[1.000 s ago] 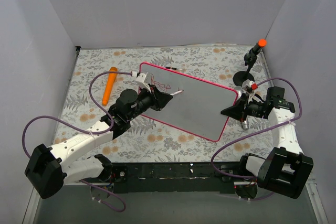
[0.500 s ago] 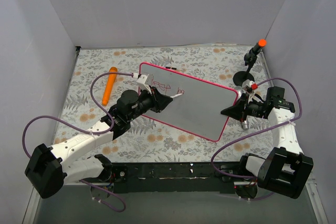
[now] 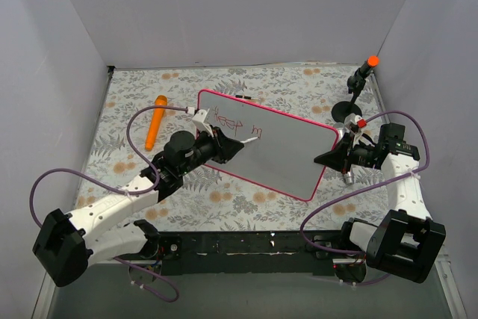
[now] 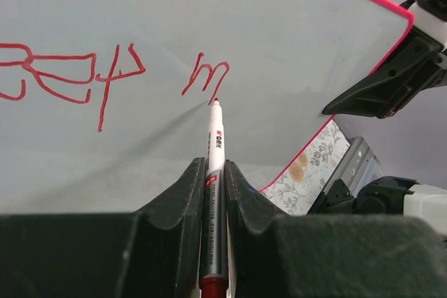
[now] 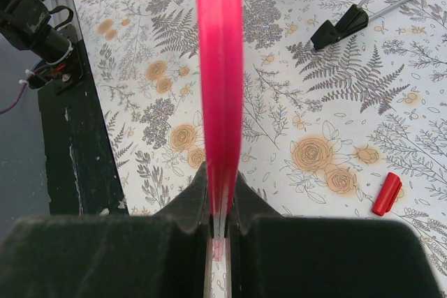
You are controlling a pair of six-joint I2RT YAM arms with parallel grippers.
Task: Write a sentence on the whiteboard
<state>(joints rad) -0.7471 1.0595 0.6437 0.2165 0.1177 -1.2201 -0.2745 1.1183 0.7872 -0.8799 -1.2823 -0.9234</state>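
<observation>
The whiteboard (image 3: 287, 151), glossy white with a pink-red frame, lies tilted in the middle of the top view. My right gripper (image 3: 333, 156) is shut on its right edge, seen end-on as a pink strip (image 5: 219, 75) in the right wrist view. My left gripper (image 3: 231, 146) is shut on a marker pen (image 4: 214, 172), its red tip touching the whiteboard (image 4: 293, 40). The sentence (image 4: 105, 78) shows as one line of thin red handwriting ending in an "m" just above the tip; it also shows in the top view (image 3: 235, 125).
An orange marker-like object (image 3: 155, 120) lies on the floral cloth at the far left. A black stand with an orange tip (image 3: 361, 80) is at the far right. A small red cap (image 5: 385, 193) lies on the cloth, and two black feet (image 5: 340, 26) with a wire frame.
My left gripper has carried the pen slightly down the board. New red strokes, an "m", have appeared after the first word. The right arm and the board have not moved.
</observation>
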